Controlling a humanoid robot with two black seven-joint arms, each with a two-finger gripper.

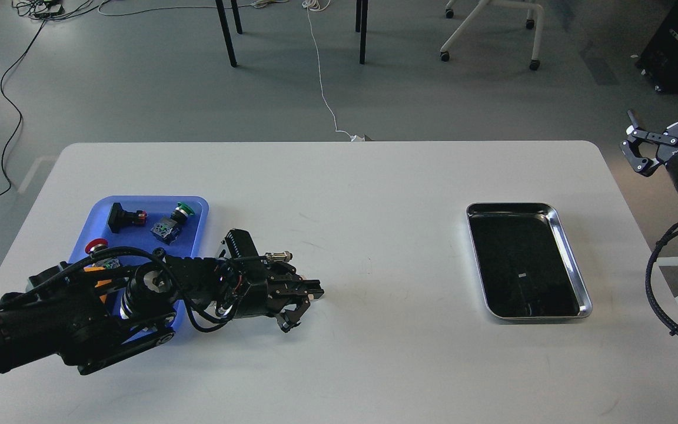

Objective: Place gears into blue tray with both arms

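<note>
The blue tray (149, 199) lies at the table's left, partly under my left arm. My left gripper (313, 292) rests low over the white table just right of the tray, pointing right, its fingers drawn together. The gears that show are the push-button parts in the blue tray; whether one sits between the fingers is hidden. My right gripper (664, 95) hangs beyond the table's right edge, raised, with its fingers spread wide and nothing between them.
In the blue tray lie a black-based red push-button (123, 217), a green one (172, 224) and a red cap (96, 244). A shiny steel tray (558, 231) with a dark bottom sits at the right. Table legs, a chair and cables stand on the floor behind.
</note>
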